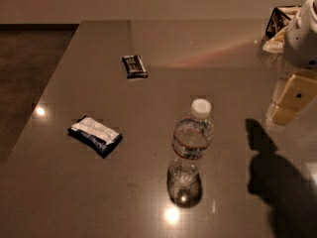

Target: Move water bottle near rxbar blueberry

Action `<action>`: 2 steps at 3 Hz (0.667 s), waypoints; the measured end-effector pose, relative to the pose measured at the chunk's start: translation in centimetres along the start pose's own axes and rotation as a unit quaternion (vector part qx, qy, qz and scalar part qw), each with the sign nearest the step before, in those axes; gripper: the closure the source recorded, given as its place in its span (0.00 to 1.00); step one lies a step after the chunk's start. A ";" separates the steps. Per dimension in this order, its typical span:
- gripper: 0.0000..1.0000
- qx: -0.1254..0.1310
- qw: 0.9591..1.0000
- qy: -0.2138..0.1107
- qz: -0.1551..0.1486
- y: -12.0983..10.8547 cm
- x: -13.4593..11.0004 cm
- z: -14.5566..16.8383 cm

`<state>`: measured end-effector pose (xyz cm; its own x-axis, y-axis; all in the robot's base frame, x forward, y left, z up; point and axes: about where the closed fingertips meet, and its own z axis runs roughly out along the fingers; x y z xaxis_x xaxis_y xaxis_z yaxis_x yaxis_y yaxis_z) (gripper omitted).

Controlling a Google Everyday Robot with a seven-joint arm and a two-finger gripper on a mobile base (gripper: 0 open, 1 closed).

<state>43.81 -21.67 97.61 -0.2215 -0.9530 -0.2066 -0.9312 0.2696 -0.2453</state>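
My gripper (290, 103), aperture I cannot tell, hangs apart; the upright water bottle (189, 150) stands to its left, the rxbar blueberry (95, 135) farther left.

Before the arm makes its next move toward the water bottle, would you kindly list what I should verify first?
1. water bottle upright, cap on: ok.
2. Nothing touching the bottle: ok.
3. rxbar blueberry in view, flat, left of the bottle: ok.
4. black bar out of the path, farther back: ok.
5. gripper at the bottle: not ok, it hangs at the right edge, apart from it.
6. Bottle near the rxbar: not ok.
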 end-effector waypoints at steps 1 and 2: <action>0.00 0.000 1.000 0.000 0.000 0.0 0.0 0.0; 0.00 -0.020 0.999 -0.027 -0.006 2.0 0.5 0.3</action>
<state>41.95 -21.58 96.74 -0.1949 -0.9471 -0.2550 -0.9446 0.2513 -0.2112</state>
